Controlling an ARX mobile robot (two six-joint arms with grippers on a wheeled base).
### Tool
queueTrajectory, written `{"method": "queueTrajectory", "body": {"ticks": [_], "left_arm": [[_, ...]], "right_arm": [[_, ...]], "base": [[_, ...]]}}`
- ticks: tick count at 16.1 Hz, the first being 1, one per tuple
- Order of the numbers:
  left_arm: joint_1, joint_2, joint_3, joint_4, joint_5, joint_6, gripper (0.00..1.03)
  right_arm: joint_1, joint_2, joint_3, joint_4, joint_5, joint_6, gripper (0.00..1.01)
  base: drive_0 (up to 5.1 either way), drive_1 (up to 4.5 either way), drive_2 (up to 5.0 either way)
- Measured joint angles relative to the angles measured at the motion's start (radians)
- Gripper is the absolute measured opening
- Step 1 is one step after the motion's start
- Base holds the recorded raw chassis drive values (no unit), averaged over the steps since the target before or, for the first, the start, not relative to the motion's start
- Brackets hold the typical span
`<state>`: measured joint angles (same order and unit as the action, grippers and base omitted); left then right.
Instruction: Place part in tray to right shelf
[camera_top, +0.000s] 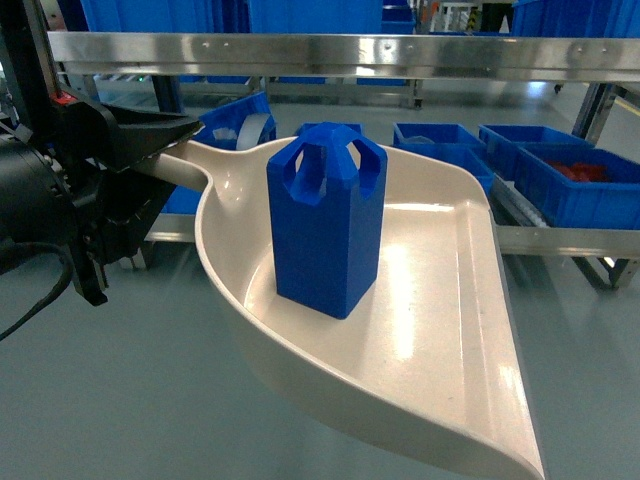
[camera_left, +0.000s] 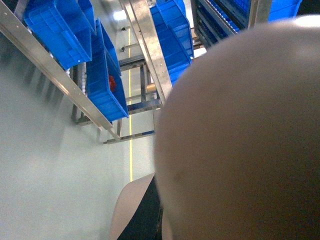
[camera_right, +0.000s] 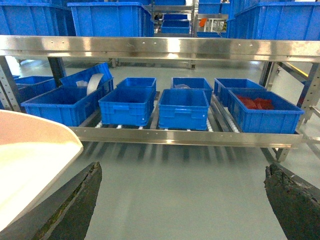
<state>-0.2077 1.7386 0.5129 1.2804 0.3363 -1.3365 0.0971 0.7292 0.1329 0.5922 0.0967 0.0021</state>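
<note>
One part (camera_top: 328, 232) stands upright in the tray (camera_top: 440, 330), which our left gripper (camera_top: 165, 145) holds clamped by the handle, up above the floor. Our right gripper (camera_right: 182, 200) hangs wide open with nothing in it, facing the right shelf (camera_right: 165, 136) and its blue crates (camera_right: 183, 107).

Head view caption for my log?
Left pincer holds the tray by its handle, blue part upright inside.
</note>
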Motion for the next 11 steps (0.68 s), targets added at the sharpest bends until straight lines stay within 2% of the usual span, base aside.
{"method": "queueTrajectory", "body": {"ticks": [11], "left_arm": [[0.0,0.0,0.0,-0.001,0.0,0.0,0.16]], "right_arm": [[0.0,0.0,0.0,0.0,0.0,0.0,0.98]], "base": [[0.0,0.0,0.0]]}}
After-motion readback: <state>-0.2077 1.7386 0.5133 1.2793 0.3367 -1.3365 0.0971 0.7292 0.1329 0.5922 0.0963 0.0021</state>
